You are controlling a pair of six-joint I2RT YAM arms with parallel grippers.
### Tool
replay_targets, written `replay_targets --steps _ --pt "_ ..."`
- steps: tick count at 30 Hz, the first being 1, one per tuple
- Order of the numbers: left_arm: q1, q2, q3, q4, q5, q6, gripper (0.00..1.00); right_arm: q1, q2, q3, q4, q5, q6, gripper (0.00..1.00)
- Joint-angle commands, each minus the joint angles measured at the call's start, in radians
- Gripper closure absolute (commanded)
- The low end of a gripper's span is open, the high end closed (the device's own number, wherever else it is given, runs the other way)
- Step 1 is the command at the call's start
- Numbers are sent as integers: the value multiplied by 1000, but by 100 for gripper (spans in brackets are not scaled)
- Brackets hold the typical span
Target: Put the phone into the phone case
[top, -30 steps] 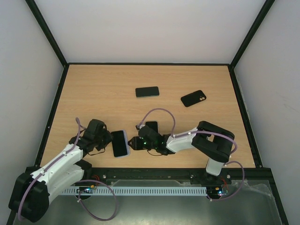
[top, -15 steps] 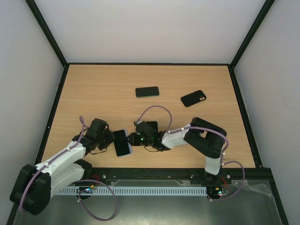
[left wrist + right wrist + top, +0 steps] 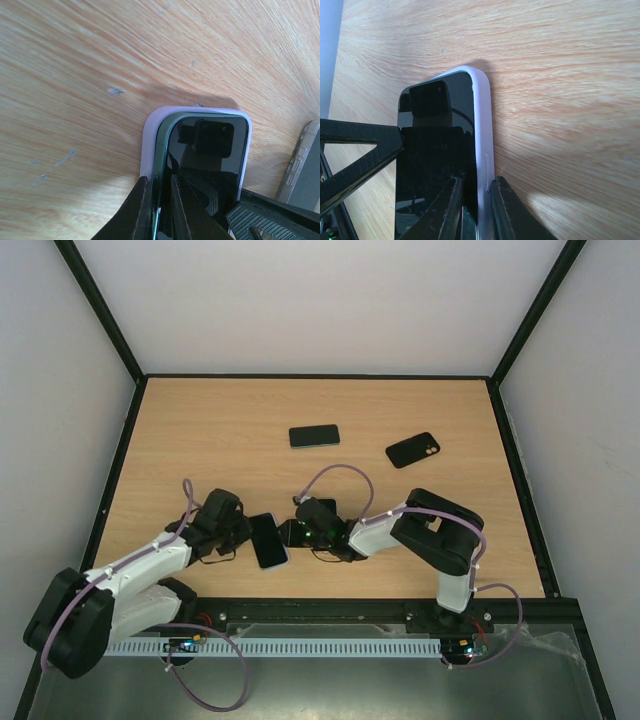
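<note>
The phone [image 3: 268, 540] lies screen up in a lavender phone case [image 3: 149, 130] near the table's front, between my two grippers. The left gripper [image 3: 245, 535] is shut on its left long side. In the left wrist view its fingers [image 3: 142, 210] pinch the phone's green edge [image 3: 161, 150] together with the case wall, and that edge stands slightly above the wall. The right gripper [image 3: 288, 533] is shut on the opposite side. Its fingers [image 3: 502, 210] straddle the case's lavender wall [image 3: 482, 120], beside the dark screen [image 3: 435, 150].
A second dark phone [image 3: 314, 435] and a black case [image 3: 413, 449] lie farther back on the wooden table. Another dark flat device [image 3: 323, 507] lies under the right wrist, and its grey edge [image 3: 302, 165] shows in the left wrist view. Black rails border the table.
Both grippers have closed in on the cased phone from either side and their jaws have narrowed. The phone has turned slightly and shifted a little to the right.
</note>
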Motion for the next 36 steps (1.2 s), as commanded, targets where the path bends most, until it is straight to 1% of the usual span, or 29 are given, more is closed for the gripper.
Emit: replay_targets --steps 1,5,6,8,10,13,16,18,22,27,36 --pt "-29 64 47 70 27 19 89 0 -54 -43 37 68 25 84" --pt "-31 90 74 41 7 23 86 -6 -88 -84 32 112 43 84" --pt "-30 84 84 14 -6 22 82 -6 -93 -89 25 112 43 83" --pt "-31 63 90 -45 -39 5 73 -9 -101 -97 16 96 45 82" --pt "-31 31 85 -94 -60 -11 69 -9 -115 -107 21 73 52 80" --pt "-31 -28 53 -125 -28 -35 61 -9 -128 -139 48 44 74 78" --pt "-41 -75 10 -123 21 -68 59 -9 -130 -151 58 9 81 78" --pt "-57 -96 -21 -97 58 -90 60 -7 -132 -159 63 -16 83 78" --pt "-91 -97 -51 -44 114 -131 65 -6 -148 -180 65 -20 88 78" --pt "-134 -85 -47 -20 103 -161 71 0 -153 -195 75 -31 94 79" --pt "-173 -37 -63 51 105 -194 81 27 -144 -209 122 -40 122 80"
